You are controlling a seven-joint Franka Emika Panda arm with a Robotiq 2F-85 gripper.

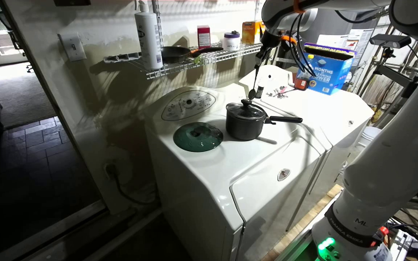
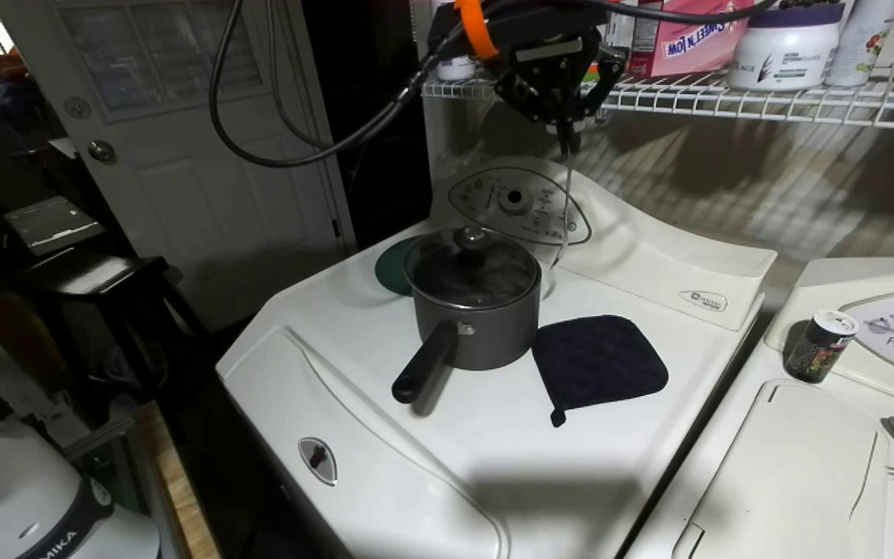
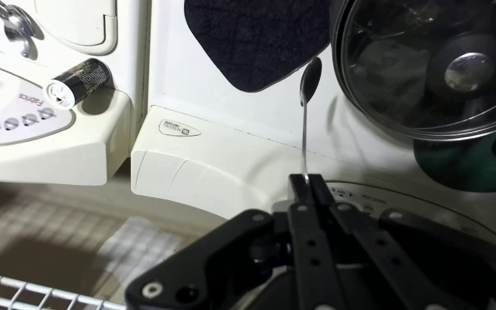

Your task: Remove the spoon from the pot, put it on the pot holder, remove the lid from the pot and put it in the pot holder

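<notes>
One thin, shiny metal spoon (image 3: 304,110), oval bowl down, hangs from pincer (image 3: 307,177); we see narrow black tips pinched together on its handle. Spoon outside pot (image 2: 478,334), near its rim. Pot dark grey metal, round, straight-walled, long black handle. Clear glass lid (image 2: 486,283), metal-rimmed, sits on pot. Dark quilted pot holder (image 2: 602,361), corners rounded, just beside pot on glossy white machine top (image 2: 354,326).

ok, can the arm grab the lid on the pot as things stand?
Probably not yet: the gripper is closed on the spoon. Nothing covers the lid knob, so it looks graspable once the spoon is down.
</notes>
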